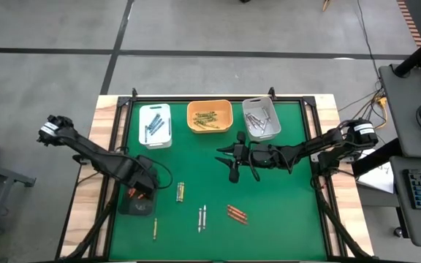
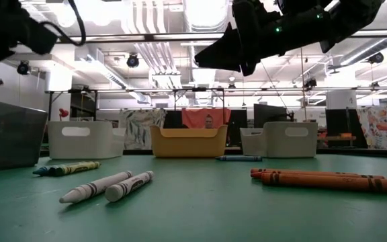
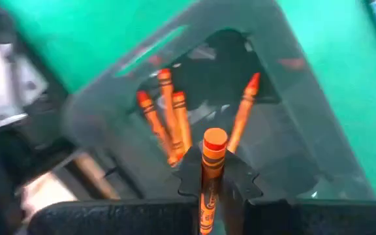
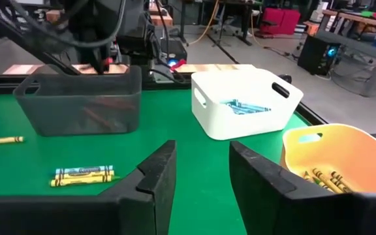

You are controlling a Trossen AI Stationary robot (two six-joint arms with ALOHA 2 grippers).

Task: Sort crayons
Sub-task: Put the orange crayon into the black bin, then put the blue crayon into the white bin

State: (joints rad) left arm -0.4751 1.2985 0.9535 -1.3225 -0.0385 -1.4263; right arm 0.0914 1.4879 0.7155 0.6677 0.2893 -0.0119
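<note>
While my left gripper point(image 3: 209, 186) sits over the dark bin point(image 1: 139, 197) at eight o'clock, its fingers pinch an orange crayon point(image 3: 211, 171) upright, I judge for dropping among the orange ones inside. Loose crayons point(image 1: 202, 217) lie along six o'clock on the green mat point(image 1: 283, 219). My right gripper point(image 1: 234, 161) hovers mid-table, fingers spread and empty. White, yellow point(image 1: 210, 117) and grey trays line twelve o'clock; an open workshop lies beyond.

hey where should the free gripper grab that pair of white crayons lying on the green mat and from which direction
Take one white crayon at its mid-length, coming straight down with the fingers closing across its thin width. The two lie flat, side by side, so pick the outer side first. The right gripper is open and empty above the mat.
</note>
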